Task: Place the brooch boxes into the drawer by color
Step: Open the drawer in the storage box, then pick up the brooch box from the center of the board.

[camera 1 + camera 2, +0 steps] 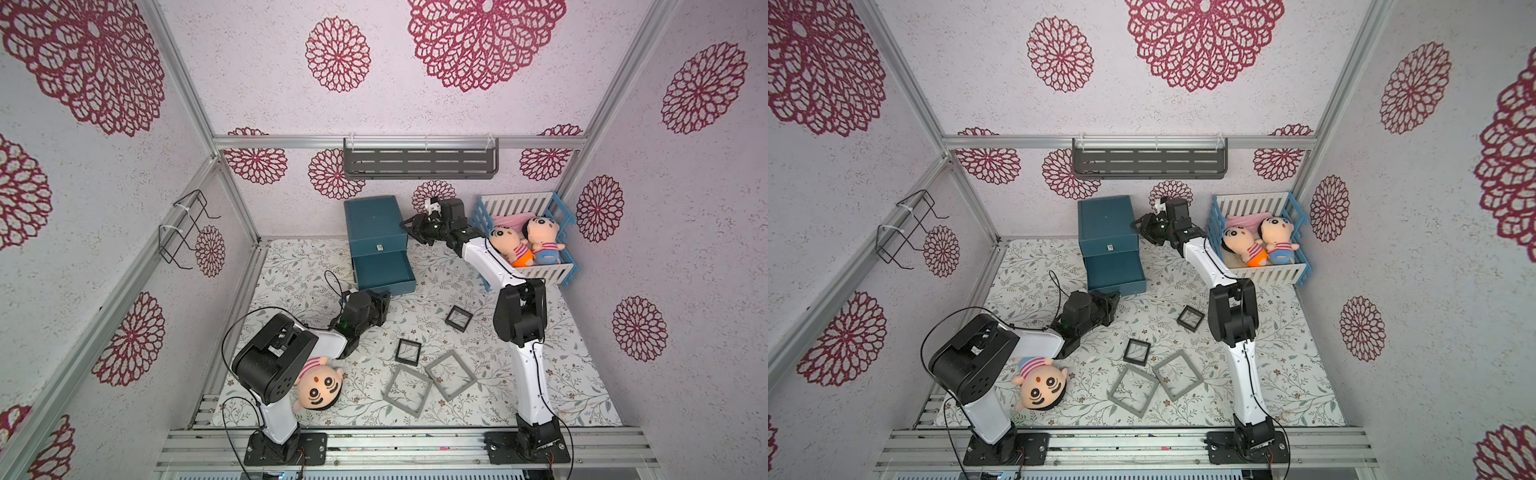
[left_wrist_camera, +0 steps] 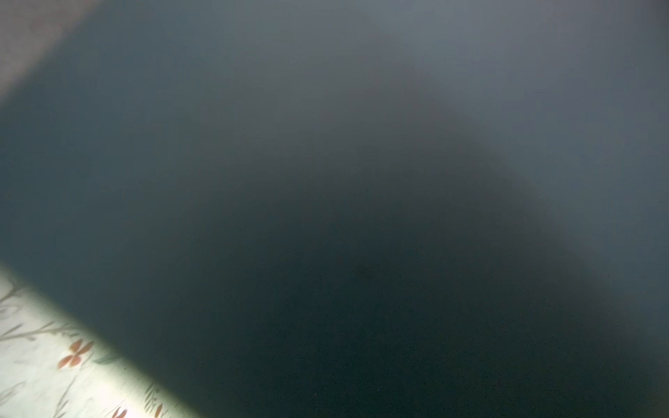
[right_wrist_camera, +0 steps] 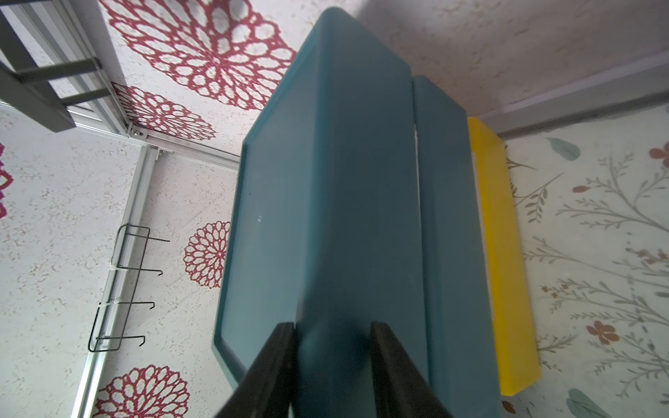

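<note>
The dark teal drawer cabinet [image 1: 376, 222] stands at the back of the mat, with one drawer [image 1: 382, 270] pulled out and only plain teal showing inside it. My left gripper [image 1: 385, 296] is at that drawer's front, shut; the left wrist view shows mostly blurred teal [image 2: 325, 181]. My right gripper [image 1: 409, 227] rests on the cabinet's upper right side [image 3: 362, 199], jaws apart [image 3: 333, 325]. Two black brooch boxes [image 1: 459, 318] [image 1: 408, 352] and two larger grey ones [image 1: 406, 390] [image 1: 450, 375] lie on the mat in both top views.
A blue-and-white crib [image 1: 540, 272] with two dolls stands at the back right, by my right arm. Another doll [image 1: 318, 388] lies under my left arm. A grey shelf [image 1: 419, 164] hangs on the back wall. A yellow slab [image 3: 506, 253] shows under the cabinet.
</note>
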